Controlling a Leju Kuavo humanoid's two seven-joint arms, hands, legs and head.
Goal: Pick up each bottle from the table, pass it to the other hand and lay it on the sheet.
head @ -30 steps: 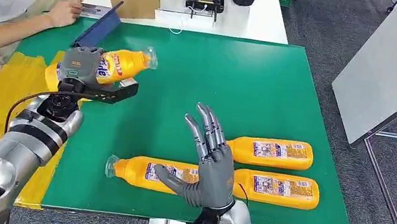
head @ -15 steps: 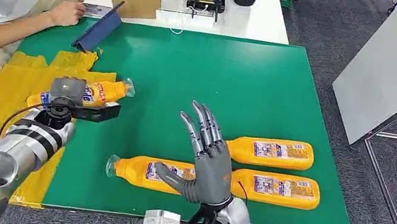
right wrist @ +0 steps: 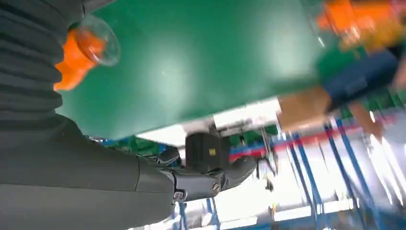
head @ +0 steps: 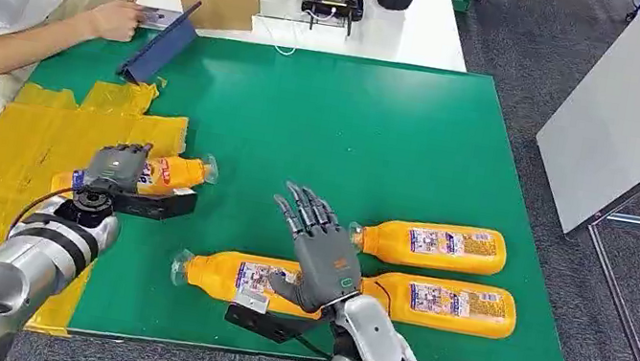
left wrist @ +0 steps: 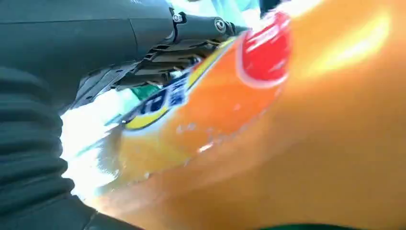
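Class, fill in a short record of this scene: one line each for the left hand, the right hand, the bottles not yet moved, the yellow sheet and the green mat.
left hand: grips an orange bottle, low at the sheet's edge
right hand: holds nothing, fingers spread, above the mat
bottles not yet moved: three lying flat on the mat, one far, two near
yellow sheet: crinkled, on the mat's left side
green mat: covers the table

Orange bottles [head: 434, 245] with blue-and-white labels are being shown against a green surface [head: 382, 132]; a yellow sheet [head: 1, 149] is being seen beside it
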